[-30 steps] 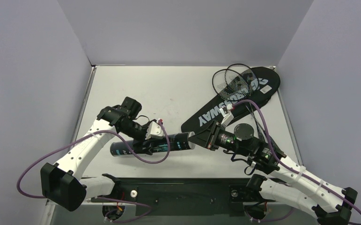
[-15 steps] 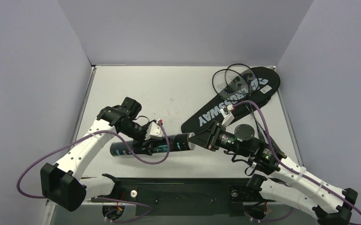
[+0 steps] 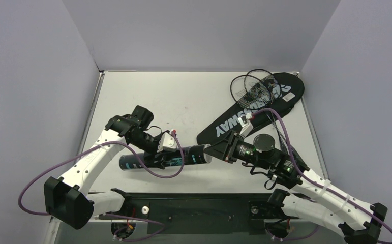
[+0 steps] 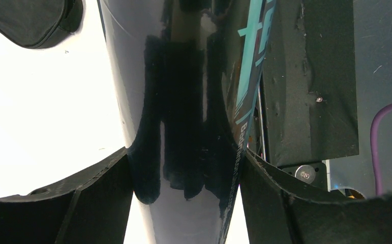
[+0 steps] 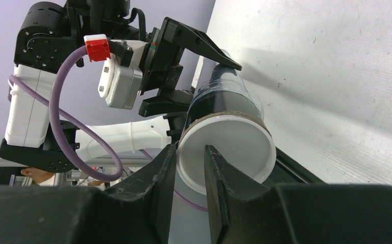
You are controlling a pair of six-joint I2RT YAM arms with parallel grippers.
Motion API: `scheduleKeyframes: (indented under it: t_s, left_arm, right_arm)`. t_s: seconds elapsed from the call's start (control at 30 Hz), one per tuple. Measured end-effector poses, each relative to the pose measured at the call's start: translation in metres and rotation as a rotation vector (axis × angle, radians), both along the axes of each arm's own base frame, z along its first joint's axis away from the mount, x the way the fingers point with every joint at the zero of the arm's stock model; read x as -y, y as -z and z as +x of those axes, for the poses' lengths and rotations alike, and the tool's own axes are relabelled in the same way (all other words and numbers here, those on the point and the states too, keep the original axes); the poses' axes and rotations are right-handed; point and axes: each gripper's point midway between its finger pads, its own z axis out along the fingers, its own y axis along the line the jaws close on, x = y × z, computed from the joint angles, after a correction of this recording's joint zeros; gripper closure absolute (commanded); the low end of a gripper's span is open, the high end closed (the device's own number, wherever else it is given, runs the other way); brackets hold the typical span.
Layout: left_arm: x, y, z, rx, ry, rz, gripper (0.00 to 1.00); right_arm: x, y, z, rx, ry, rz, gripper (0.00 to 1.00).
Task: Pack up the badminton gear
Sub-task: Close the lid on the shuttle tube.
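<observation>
The long black teal-printed tube (image 3: 193,154) lies crosswise near the table's front, and my left gripper (image 3: 159,152) is shut on its middle. In the left wrist view the tube (image 4: 183,101) fills the gap between both fingers of that gripper (image 4: 183,165). My right gripper (image 3: 218,151) is at the tube's right end. Its jaws (image 5: 190,150) stand narrowly open just in front of the white end cap (image 5: 239,147), gripping nothing. The black CROSSWAY bag (image 3: 234,119) lies diagonally at the back right. Two racket heads (image 3: 254,86) rest on its wide end.
Grey walls close in the white table (image 3: 148,96) on three sides. A black rail (image 3: 193,203) runs along the near edge between the arm bases. A purple cable (image 3: 280,122) arcs over the bag's middle. A corner of the bag (image 4: 31,20) shows beside the tube.
The right gripper's jaws have parted slightly and its tips have edged left against the tube's end. The left gripper and tube have stayed put.
</observation>
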Motion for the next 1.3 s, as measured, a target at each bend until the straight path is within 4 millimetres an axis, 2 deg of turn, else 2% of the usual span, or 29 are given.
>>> scheduleKeyframes:
  t_s: [0.27,0.6,0.77,1.3]
  left_arm:
    - [-0.002,0.000,-0.001,-0.007,-0.005,0.005,0.80]
    - [-0.005,0.002,-0.002,-0.011,-0.010,0.022,0.81]
    - [-0.012,0.005,-0.003,-0.019,-0.016,0.054,0.81]
    - [-0.014,0.006,-0.005,-0.011,-0.001,0.068,0.81]
  right_arm:
    - [-0.004,0.002,0.001,-0.009,-0.003,0.020,0.76]
    - [-0.009,0.007,0.003,-0.024,-0.004,0.015,0.57]
    - [-0.013,0.013,0.002,-0.034,-0.014,-0.003,0.56]
    - [-0.018,0.011,-0.001,-0.024,-0.032,-0.037,0.58]
